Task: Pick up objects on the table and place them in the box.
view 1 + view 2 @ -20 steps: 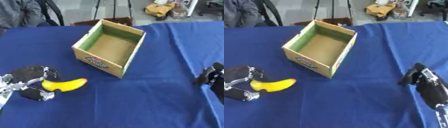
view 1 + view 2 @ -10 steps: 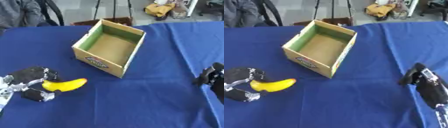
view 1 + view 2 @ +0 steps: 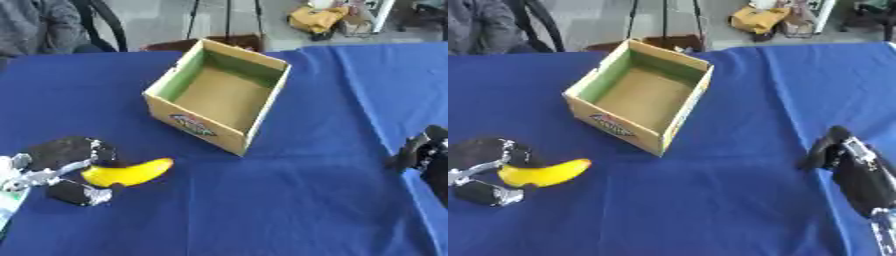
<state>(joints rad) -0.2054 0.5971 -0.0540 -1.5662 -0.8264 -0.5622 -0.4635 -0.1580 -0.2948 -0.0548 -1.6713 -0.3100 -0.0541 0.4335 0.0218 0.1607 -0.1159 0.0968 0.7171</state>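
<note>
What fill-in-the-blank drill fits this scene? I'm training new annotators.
1. The left hand is curled round the ____.
2. The cardboard box holds ____.
3. The cloth on the table is ____.
4. The right hand shows at the view's ____ edge.

Missing: banana; nothing; blue; right

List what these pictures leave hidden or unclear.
- Right hand: cut off by the right edge in the left eye view; finger pose unclear.
- Box: label on its front wall too blurred to read; near wall hides part of the floor.
</note>
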